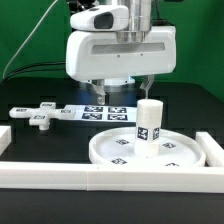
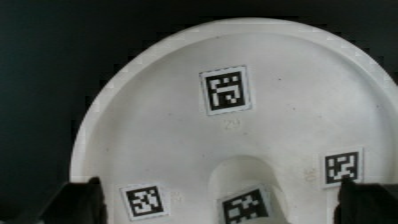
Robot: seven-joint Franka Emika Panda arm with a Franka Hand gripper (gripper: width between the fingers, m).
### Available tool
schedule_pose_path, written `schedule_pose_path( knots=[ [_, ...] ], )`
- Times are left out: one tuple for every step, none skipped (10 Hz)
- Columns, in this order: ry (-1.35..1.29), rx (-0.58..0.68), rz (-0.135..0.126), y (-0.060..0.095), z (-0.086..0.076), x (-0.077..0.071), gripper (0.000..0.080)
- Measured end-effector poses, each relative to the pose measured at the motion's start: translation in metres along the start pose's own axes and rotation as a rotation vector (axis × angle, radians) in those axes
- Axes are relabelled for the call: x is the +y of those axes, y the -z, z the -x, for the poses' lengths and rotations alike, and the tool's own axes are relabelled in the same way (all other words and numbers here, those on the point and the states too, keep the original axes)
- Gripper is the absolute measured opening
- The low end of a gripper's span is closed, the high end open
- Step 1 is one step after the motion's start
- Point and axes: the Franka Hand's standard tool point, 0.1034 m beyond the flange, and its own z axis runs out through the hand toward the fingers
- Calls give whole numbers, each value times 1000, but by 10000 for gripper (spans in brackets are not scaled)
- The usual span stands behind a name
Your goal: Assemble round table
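The gripper hangs from the arm's bulky white housing with its two dark fingers spread wide. It is released, holding nothing, and I see it touching nothing. Just below and in front of it stands the short, thick white plastic cylinder leg. The leg is upright with its long axis vertical, and it carries black-and-white square tags on its smooth curved side. In the wrist view it rises between the two fingertips.

The leg stands on the large round white plastic disc, which lies flat on the matte black tabletop. The disc has a raised rim and more square tags scattered over its smooth face. It sits towards the exterior view's right, tucked close against the long white straight border rail along the front edge.

Well apart, at the exterior view's left, the small flat white cross-shaped foot lies on the tabletop, just beside the thin flat marker board.
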Motion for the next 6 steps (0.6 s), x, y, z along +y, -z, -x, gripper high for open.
schedule_pose_path(
  knots=[
    [4, -12, 5, 0, 24, 24, 649],
    [8, -13, 12, 3, 42, 44, 649],
    [29, -12, 19, 6, 56, 65, 649],
    [22, -18, 18, 2, 68, 80, 649],
    [14, -20, 17, 1, 68, 80, 649],
    [16, -20, 17, 1, 68, 80, 649]
  ],
)
